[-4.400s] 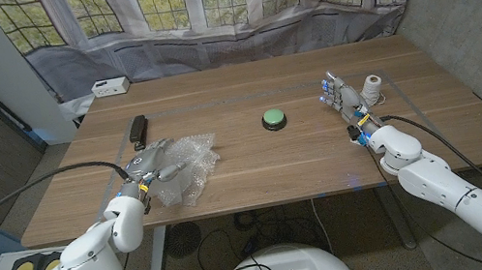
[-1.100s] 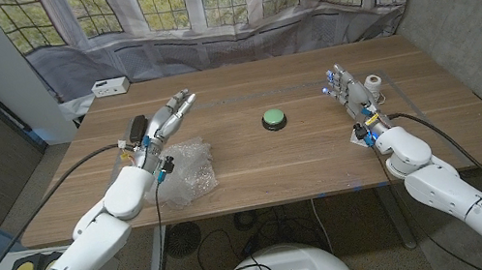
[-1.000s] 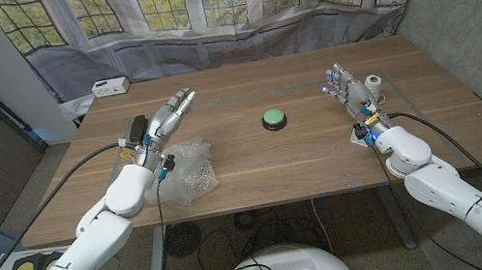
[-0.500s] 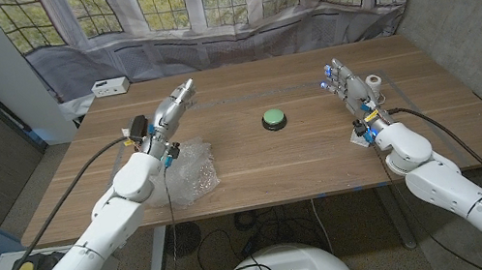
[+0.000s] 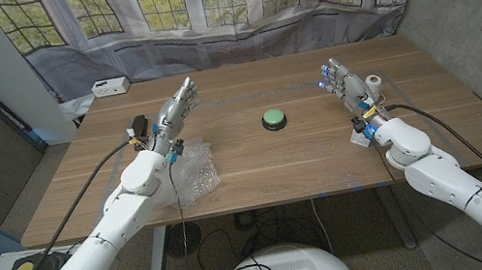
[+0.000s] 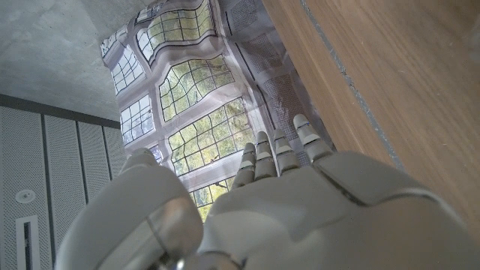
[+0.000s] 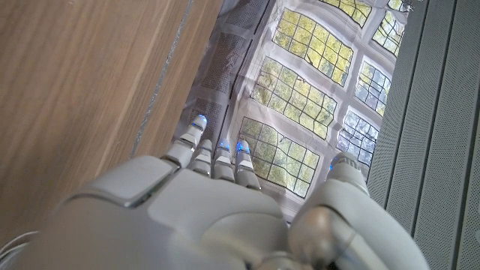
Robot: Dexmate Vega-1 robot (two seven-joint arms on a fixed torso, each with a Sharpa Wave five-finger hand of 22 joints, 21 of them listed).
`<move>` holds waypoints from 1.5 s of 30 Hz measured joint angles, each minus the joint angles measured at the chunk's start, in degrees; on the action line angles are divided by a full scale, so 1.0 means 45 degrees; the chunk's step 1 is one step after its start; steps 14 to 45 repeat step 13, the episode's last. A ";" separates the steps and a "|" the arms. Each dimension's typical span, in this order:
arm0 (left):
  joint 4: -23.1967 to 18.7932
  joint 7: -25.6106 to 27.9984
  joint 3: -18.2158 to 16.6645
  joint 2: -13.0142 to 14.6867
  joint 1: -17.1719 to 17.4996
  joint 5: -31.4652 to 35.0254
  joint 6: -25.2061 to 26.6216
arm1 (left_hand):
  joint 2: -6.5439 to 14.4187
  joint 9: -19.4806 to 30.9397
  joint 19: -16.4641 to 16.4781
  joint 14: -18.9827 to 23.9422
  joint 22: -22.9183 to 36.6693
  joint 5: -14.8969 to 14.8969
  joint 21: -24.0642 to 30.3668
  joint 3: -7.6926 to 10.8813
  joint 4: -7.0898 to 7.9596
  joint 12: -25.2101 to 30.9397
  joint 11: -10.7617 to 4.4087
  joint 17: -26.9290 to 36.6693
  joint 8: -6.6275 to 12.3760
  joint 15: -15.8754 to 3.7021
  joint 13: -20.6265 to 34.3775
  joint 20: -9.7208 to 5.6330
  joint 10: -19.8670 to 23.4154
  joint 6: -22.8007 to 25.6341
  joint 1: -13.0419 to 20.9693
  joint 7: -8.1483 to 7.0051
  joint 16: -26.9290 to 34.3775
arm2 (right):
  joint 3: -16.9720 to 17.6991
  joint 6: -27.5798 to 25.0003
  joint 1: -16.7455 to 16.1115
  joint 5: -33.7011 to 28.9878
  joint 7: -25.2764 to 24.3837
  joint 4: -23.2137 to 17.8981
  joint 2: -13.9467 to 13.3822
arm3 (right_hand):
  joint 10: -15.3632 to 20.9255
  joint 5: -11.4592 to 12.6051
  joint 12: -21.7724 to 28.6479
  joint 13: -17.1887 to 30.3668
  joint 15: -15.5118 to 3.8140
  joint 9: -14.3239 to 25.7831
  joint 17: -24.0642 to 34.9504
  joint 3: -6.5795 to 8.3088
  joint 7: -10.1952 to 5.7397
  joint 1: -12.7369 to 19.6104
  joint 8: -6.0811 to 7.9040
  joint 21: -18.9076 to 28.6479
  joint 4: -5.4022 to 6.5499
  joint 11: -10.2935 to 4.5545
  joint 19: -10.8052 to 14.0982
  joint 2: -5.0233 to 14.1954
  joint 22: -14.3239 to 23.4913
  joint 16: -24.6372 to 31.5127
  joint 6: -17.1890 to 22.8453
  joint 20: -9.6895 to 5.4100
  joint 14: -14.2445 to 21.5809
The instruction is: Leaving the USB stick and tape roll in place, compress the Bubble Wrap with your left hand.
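Now the crinkly clear Bubble Wrap is seen lying on the wooden table, near its front edge. The left hand is held up beyond it, not touching it. Its fingers are stretched out, and nothing is held.

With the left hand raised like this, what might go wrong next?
1. The left hand hangs open above the table, off the crumpled clear bubble wrap; coming back down it might miss the sheet.
2. The black USB stick lies close beside that forearm, so a sweep may nudge it.
3. The white tape roll sits right by the open right hand.
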 measured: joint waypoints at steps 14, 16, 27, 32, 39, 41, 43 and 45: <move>0.0485 -0.0247 0.0179 -0.0270 -0.0202 -0.0505 0.0007 | 0.0081 0.0001 0.0001 0.0000 0.0000 0.0000 -0.0072 0.0000 0.0000 0.0003 -0.0003 0.0001 0.0000 0.0000 -0.0057 0.0000 0.0002 0.0021 -0.0080 0.0021 0.0000 | -0.0084 -0.0053 0.0128 0.0186 0.0187 0.0313 0.0089 | 0.0044 0.0000 0.0000 0.0000 0.0001 0.0000 0.0000 0.0000 0.0000 0.0000 0.0000 0.0000 0.0000 0.0045 0.0000 0.0000 0.0000 0.0000 0.0000 0.0000 0.0000; 0.0485 -0.0247 0.0179 -0.0270 -0.0202 -0.0505 0.0007 | 0.0081 0.0001 0.0001 0.0000 0.0000 0.0000 -0.0072 0.0000 0.0000 0.0003 -0.0003 0.0001 0.0000 0.0000 -0.0057 0.0000 0.0002 0.0021 -0.0080 0.0021 0.0000 | -0.0084 -0.0053 0.0128 0.0186 0.0187 0.0313 0.0089 | 0.0044 0.0000 0.0000 0.0000 0.0001 0.0000 0.0000 0.0000 0.0000 0.0000 0.0000 0.0000 0.0000 0.0045 0.0000 0.0000 0.0000 0.0000 0.0000 0.0000 0.0000; 0.0485 -0.0247 0.0179 -0.0270 -0.0202 -0.0505 0.0007 | 0.0081 0.0001 0.0001 0.0000 0.0000 0.0000 -0.0072 0.0000 0.0000 0.0003 -0.0003 0.0001 0.0000 0.0000 -0.0057 0.0000 0.0002 0.0021 -0.0080 0.0021 0.0000 | -0.0084 -0.0053 0.0128 0.0186 0.0187 0.0313 0.0089 | 0.0044 0.0000 0.0000 0.0000 0.0001 0.0000 0.0000 0.0000 0.0000 0.0000 0.0000 0.0000 0.0000 0.0045 0.0000 0.0000 0.0000 0.0000 0.0000 0.0000 0.0000; 0.0485 -0.0247 0.0179 -0.0270 -0.0202 -0.0505 0.0007 | 0.0081 0.0001 0.0001 0.0000 0.0000 0.0000 -0.0072 0.0000 0.0000 0.0003 -0.0003 0.0001 0.0000 0.0000 -0.0057 0.0000 0.0002 0.0021 -0.0080 0.0021 0.0000 | -0.0084 -0.0053 0.0128 0.0186 0.0187 0.0313 0.0089 | 0.0044 0.0000 0.0000 0.0000 0.0001 0.0000 0.0000 0.0000 0.0000 0.0000 0.0000 0.0000 0.0000 0.0045 0.0000 0.0000 0.0000 0.0000 0.0000 0.0000 0.0000; 0.0485 -0.0247 0.0179 -0.0270 -0.0202 -0.0505 0.0007 | 0.0081 0.0001 0.0001 0.0000 0.0000 0.0000 -0.0072 0.0000 0.0000 0.0003 -0.0003 0.0001 0.0000 0.0000 -0.0057 0.0000 0.0002 0.0021 -0.0080 0.0021 0.0000 | -0.0084 -0.0053 0.0128 0.0186 0.0187 0.0313 0.0089 | 0.0044 0.0000 0.0000 0.0000 0.0001 0.0000 0.0000 0.0000 0.0000 0.0000 0.0000 0.0000 0.0000 0.0045 0.0000 0.0000 0.0000 0.0000 0.0000 0.0000 0.0000; 0.0485 -0.0247 0.0179 -0.0270 -0.0202 -0.0505 0.0007 | 0.0081 0.0001 0.0001 0.0000 0.0000 0.0000 -0.0072 0.0000 0.0000 0.0003 -0.0003 0.0001 0.0000 0.0000 -0.0057 0.0000 0.0002 0.0021 -0.0080 0.0021 0.0000 | -0.0084 -0.0053 0.0128 0.0186 0.0187 0.0313 0.0089 | 0.0044 0.0000 0.0000 0.0000 0.0001 0.0000 0.0000 0.0000 0.0000 0.0000 0.0000 0.0000 0.0000 0.0045 0.0000 0.0000 0.0000 0.0000 0.0000 0.0000 0.0000; 0.0485 -0.0247 0.0179 -0.0270 -0.0202 -0.0505 0.0007 | 0.0081 0.0001 0.0001 0.0000 0.0000 0.0000 -0.0072 0.0000 0.0000 0.0003 -0.0003 0.0001 0.0000 0.0000 -0.0057 0.0000 0.0002 0.0021 -0.0080 0.0021 0.0000 | -0.0084 -0.0053 0.0128 0.0186 0.0187 0.0313 0.0089 | 0.0044 0.0000 0.0000 0.0000 0.0001 0.0000 0.0000 0.0000 0.0000 0.0000 0.0000 0.0000 0.0000 0.0045 0.0000 0.0000 0.0000 0.0000 0.0000 0.0000 0.0000; 0.0485 -0.0247 0.0179 -0.0270 -0.0202 -0.0505 0.0007 | 0.0081 0.0001 0.0001 0.0000 0.0000 0.0000 -0.0072 0.0000 0.0000 0.0003 -0.0003 0.0001 0.0000 0.0000 -0.0057 0.0000 0.0002 0.0021 -0.0080 0.0021 0.0000 | -0.0084 -0.0053 0.0128 0.0186 0.0187 0.0313 0.0089 | 0.0044 0.0000 0.0000 0.0000 0.0001 0.0000 0.0000 0.0000 0.0000 0.0000 0.0000 0.0000 0.0000 0.0045 0.0000 0.0000 0.0000 0.0000 0.0000 0.0000 0.0000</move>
